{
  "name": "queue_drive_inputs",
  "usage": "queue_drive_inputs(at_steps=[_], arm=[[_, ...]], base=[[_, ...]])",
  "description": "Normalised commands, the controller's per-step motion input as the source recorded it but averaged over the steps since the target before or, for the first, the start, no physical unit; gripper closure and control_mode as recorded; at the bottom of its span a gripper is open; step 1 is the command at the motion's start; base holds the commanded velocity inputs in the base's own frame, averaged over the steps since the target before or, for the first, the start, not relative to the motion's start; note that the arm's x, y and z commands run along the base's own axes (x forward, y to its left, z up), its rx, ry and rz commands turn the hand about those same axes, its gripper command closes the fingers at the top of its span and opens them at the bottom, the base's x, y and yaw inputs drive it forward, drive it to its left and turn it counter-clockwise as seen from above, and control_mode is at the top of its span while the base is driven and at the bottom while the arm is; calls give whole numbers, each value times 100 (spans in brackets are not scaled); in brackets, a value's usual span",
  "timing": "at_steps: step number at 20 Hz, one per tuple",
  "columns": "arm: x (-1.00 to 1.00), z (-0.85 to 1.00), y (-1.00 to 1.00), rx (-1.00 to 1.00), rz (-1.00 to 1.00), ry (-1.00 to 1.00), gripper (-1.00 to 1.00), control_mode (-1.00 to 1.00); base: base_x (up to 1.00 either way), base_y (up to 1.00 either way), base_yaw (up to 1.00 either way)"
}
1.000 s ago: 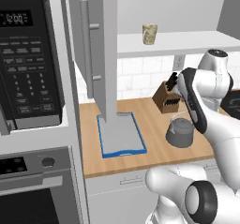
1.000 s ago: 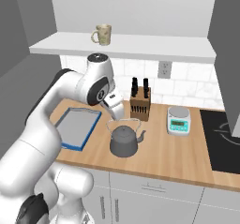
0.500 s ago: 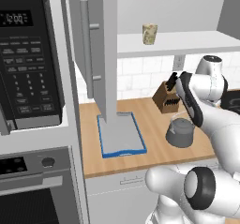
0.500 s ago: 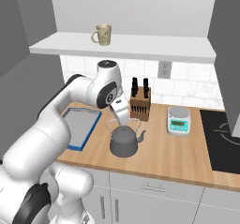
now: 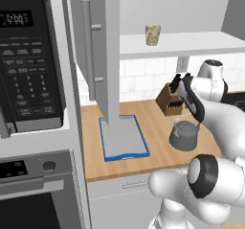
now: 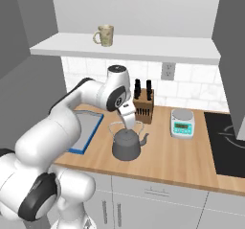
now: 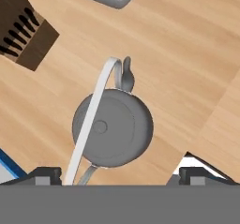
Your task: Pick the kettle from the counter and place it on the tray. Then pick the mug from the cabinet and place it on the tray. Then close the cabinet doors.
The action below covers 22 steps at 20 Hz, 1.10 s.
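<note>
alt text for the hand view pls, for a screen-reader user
Looking straight down, the open claw hangs over a dark grey kettle on the wooden counter, its thin handle arching across the lid. A knife block sits at the upper left.

One kettle (image 6: 126, 146) on the counter (image 6: 191, 161), and that's the only kettle out here. One tray (image 5: 122, 139) with the blue rim, just the one. Up on the shelf, one mug (image 6: 105, 35), standing alone. One knife block (image 6: 143, 108) at the back wall, with several dark handles poking out; four or so from the right base view, though they blur together too much to count for certain. One kitchen scale (image 6: 182, 123) beside it. One wall outlet (image 6: 167, 71) on the tiles. One microwave (image 5: 27, 60), one oven (image 5: 36, 194) beneath it. One cabinet door (image 5: 99, 55) hanging open in the left base view, carrying one bar handle (image 5: 88, 55).
</note>
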Motion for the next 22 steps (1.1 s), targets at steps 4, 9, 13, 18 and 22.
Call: queue_drive_inputs(at_steps=[4, 9, 13, 18, 22], arm=[[14, -21, -13, 3, 0, 2, -100, -100], [8, -17, -3, 2, 0, 5, -100, -100], [19, -10, 0, 3, 0, 3, -100, -100], [14, -6, 0, 1, 0, 5, -100, -100], [10, -14, 0, 0, 0, 6, -100, -100]], base=[[0, 0, 0], [0, 0, 0], [0, 0, 0], [0, 0, 0], [0, 0, 0]])
